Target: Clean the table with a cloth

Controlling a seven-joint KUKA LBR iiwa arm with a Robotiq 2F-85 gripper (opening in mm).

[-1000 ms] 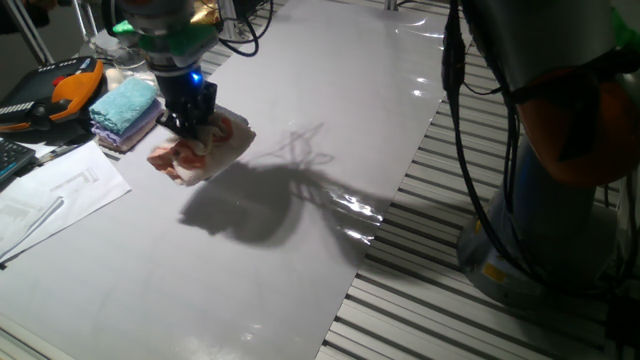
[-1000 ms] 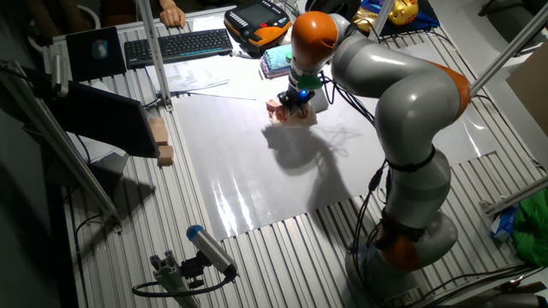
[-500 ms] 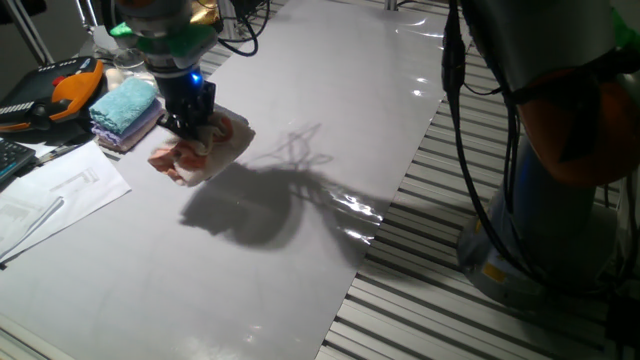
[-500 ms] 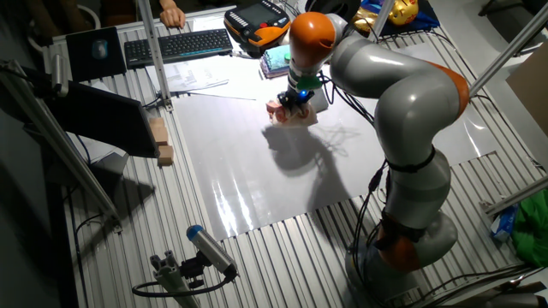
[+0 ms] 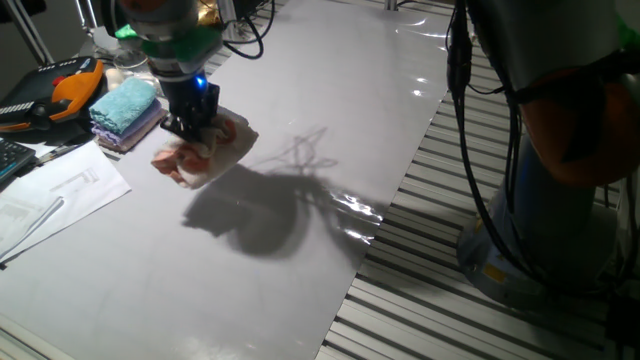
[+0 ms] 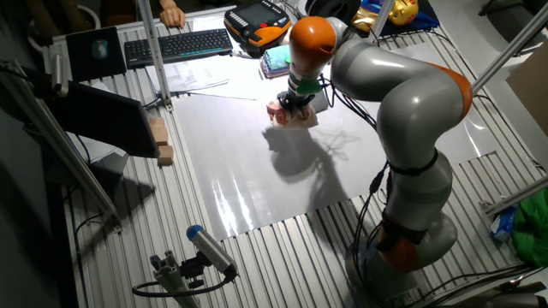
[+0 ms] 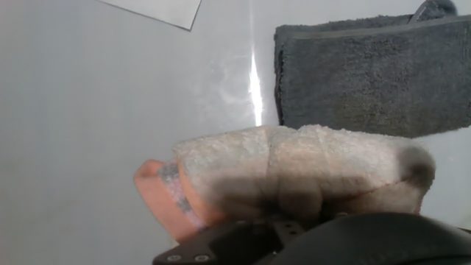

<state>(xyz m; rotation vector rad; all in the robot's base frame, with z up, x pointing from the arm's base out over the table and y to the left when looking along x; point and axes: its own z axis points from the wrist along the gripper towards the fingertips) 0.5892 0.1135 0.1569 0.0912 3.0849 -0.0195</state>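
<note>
We see the cloth (image 5: 200, 155), a small pale pink and peach terry towel, bunched in the gripper above the table (image 5: 300, 200). On the table is a long, glossy, light grey-white surface; the cloth is held toward its far left.

You are looking at a robotics lab: a grey and orange arm (image 6: 402, 111) stands on a slatted metal table top beside a glossy white sheet (image 5: 300, 240), with a keyboard (image 6: 177, 45), laptop (image 6: 96, 51) and cables (image 5: 470, 150) nearby.

Dim room, slatted metal table top (image 6: 282, 257) under glare
</note>
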